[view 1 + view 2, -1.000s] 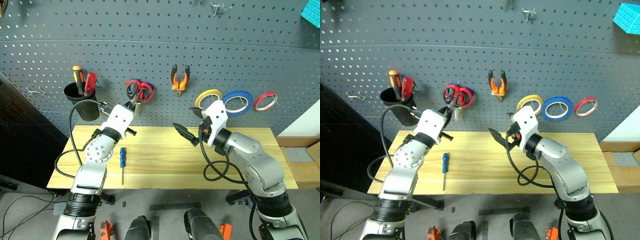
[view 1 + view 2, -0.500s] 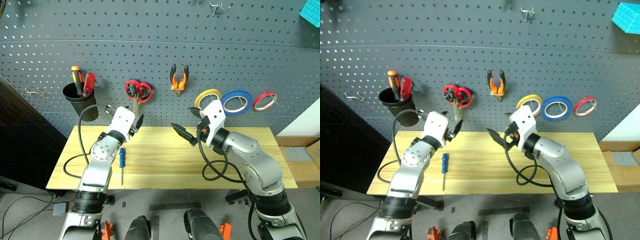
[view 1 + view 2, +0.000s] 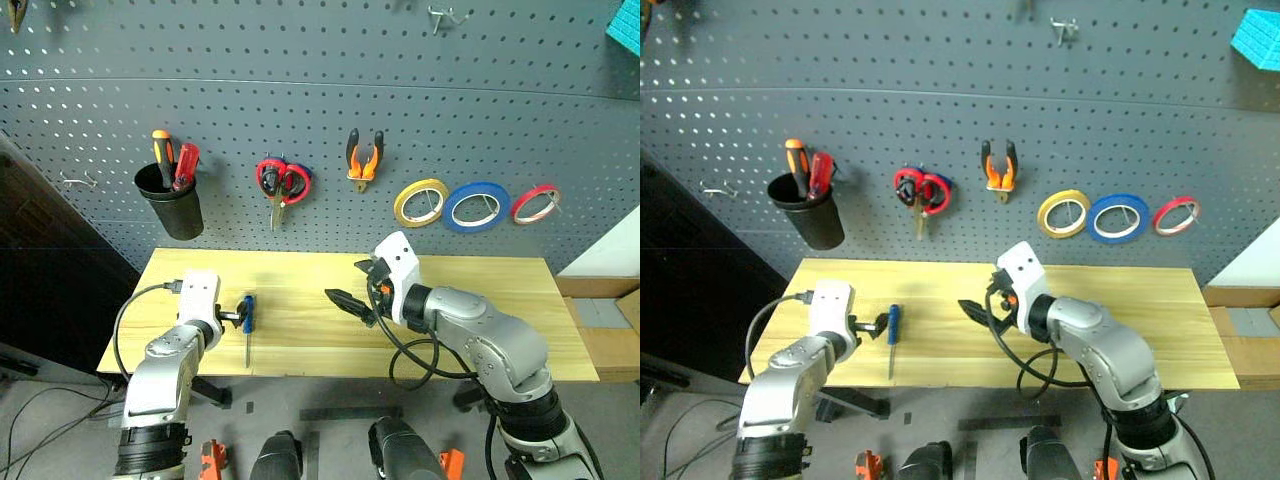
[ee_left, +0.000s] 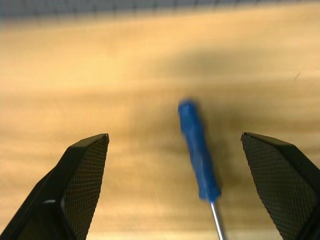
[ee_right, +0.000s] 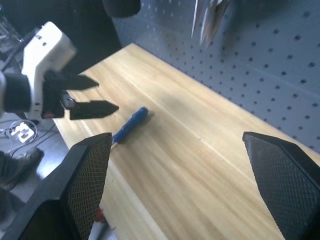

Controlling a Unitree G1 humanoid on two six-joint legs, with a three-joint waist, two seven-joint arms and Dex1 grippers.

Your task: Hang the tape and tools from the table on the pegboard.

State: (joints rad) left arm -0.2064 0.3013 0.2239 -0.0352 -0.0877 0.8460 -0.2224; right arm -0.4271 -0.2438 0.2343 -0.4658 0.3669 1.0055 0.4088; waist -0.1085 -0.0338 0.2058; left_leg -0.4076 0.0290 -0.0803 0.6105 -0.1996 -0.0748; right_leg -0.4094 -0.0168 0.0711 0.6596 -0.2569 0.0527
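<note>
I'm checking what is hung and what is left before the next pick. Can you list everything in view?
screwdriver: one, blue handle, lying on the table, left part
pegboard: one, dark grey, on the wall behind the table
cup: one, black, on the pegboard at left, holding an orange and a red screwdriver
scissors: red-handled pair, hung right of the cup
pliers: one, orange and black, hung at centre
tape rolls: three, yellow, blue, red, hung in a row at right
left gripper: open, beside the screwdriver handle
right gripper: open, empty, over the table's middle
</note>
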